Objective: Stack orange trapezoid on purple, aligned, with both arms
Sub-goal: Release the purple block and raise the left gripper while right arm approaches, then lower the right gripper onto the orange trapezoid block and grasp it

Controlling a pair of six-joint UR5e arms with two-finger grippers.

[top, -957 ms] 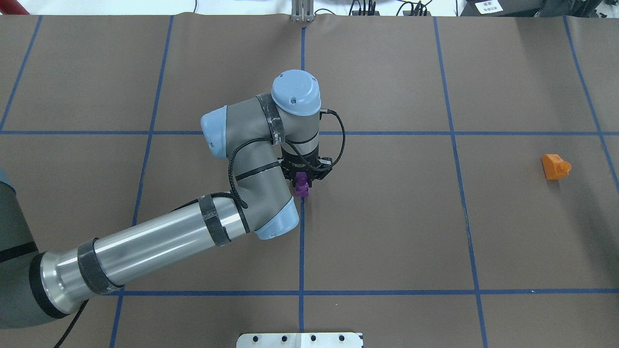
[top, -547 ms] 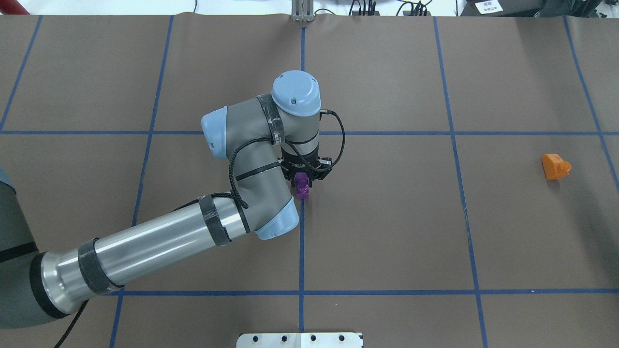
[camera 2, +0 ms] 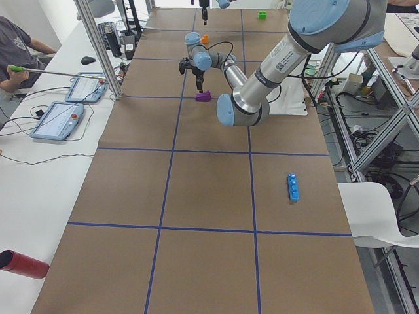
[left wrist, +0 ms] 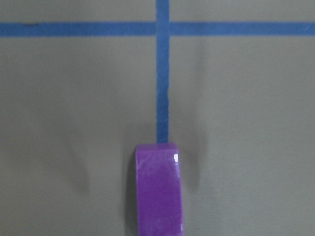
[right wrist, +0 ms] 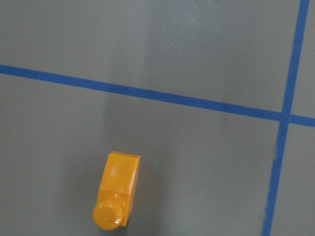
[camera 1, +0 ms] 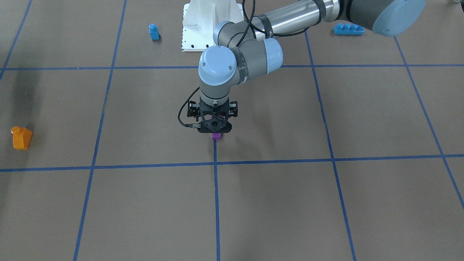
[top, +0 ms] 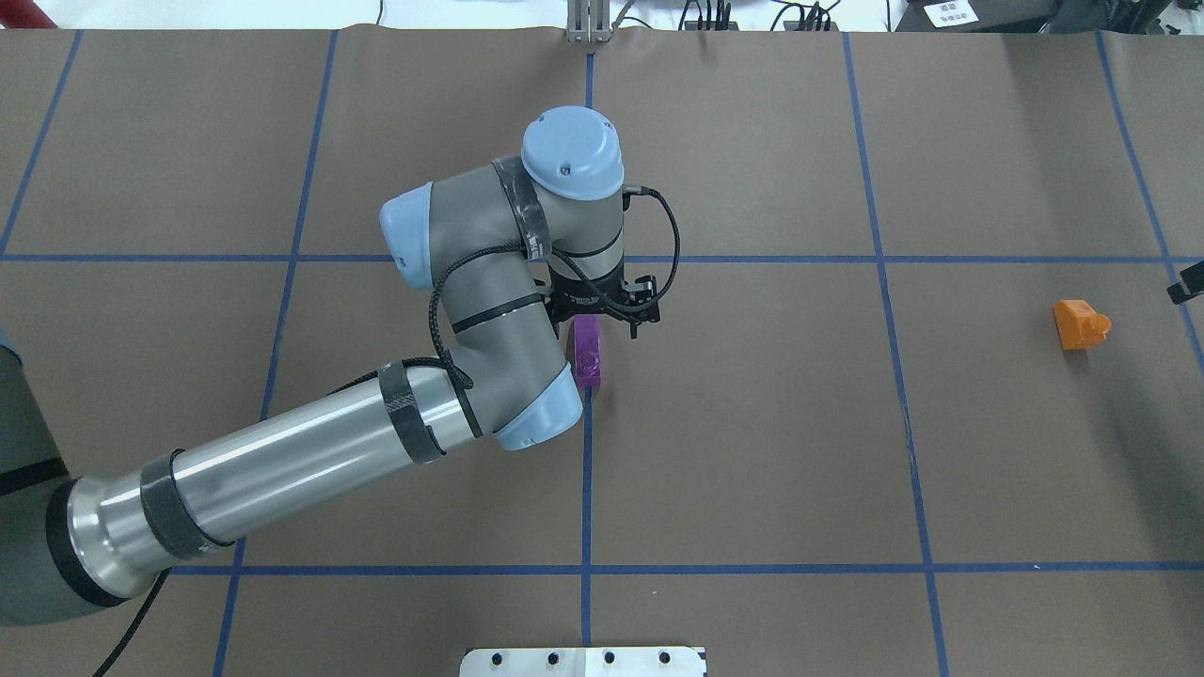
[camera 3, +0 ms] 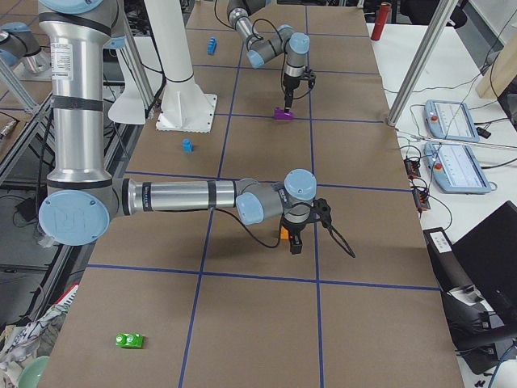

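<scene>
The purple brick (top: 588, 355) lies on the table on a blue tape line, near the middle. It also shows in the front view (camera 1: 216, 136) and low in the left wrist view (left wrist: 158, 194). My left gripper (top: 602, 315) hangs just above it, apart from it and open. The orange trapezoid (top: 1080, 325) sits at the far right, stud pointing right, and also shows in the right wrist view (right wrist: 117, 194). My right gripper (camera 3: 295, 242) hovers high and to the right of the orange trapezoid. Only a black tip of it shows at the overhead view's right edge. I cannot tell whether it is open or shut.
A blue single-stud brick (camera 1: 154, 32) and a long blue brick (camera 1: 348, 29) lie beside the white base mount (camera 1: 210, 25). A green brick (camera 3: 129, 340) lies beyond the right arm. A metal post stands at the far edge (top: 588, 23).
My left gripper has let go of the purple brick and risen; the brick stays on the tape line. A tip of the right gripper has come in at the overhead view's right edge.
</scene>
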